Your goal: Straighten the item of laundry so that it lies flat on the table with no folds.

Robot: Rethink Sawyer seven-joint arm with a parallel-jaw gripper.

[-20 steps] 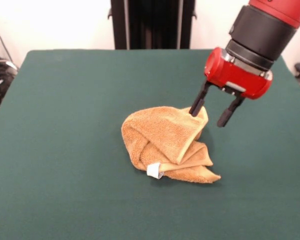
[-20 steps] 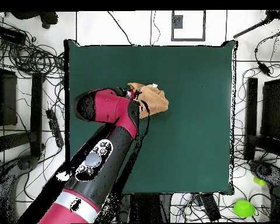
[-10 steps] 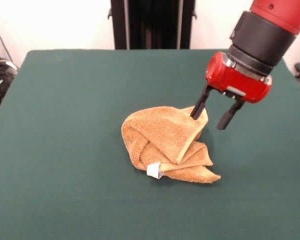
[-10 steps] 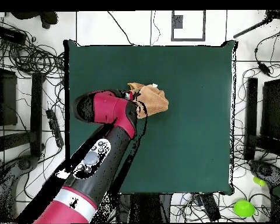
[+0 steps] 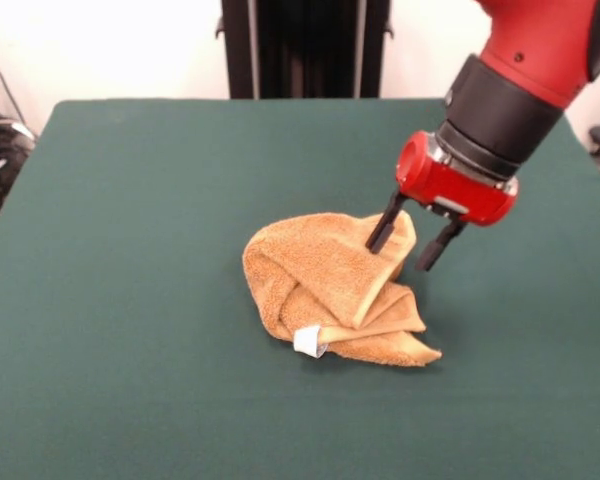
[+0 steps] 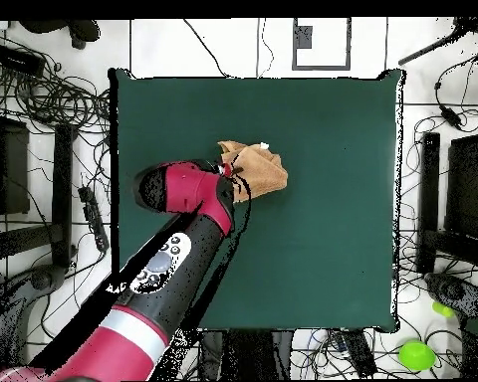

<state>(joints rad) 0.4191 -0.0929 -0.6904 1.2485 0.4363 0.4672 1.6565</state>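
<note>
Black two-fingered gripper [image 5: 408,243] on the red and black arm, fingers spread apart, straddling the far right corner of the towel: one finger [image 5: 383,224] above the raised cloth, the other [image 5: 432,245] just right of it over bare table. Nothing clamped.

Small orange-tan terry towel [image 5: 330,285] lies crumpled near the middle of the large dark green cloth-covered table [image 5: 130,250], a little right of centre in the front view. Not flat: bunched into a rounded heap, with a broad fold draped over the top and running down toward the near side. Far right corner stands up in a peak beside the gripper. Layered flaps stick out at the near right, ending in a pointed tip on the table. Small white tag [image 5: 309,341] juts from the near edge of the heap.

Overhead view: towel [image 6: 262,171] a compact lump, gripper [image 6: 234,181] at its edge, arm crossing the table from the robot's side.
</note>
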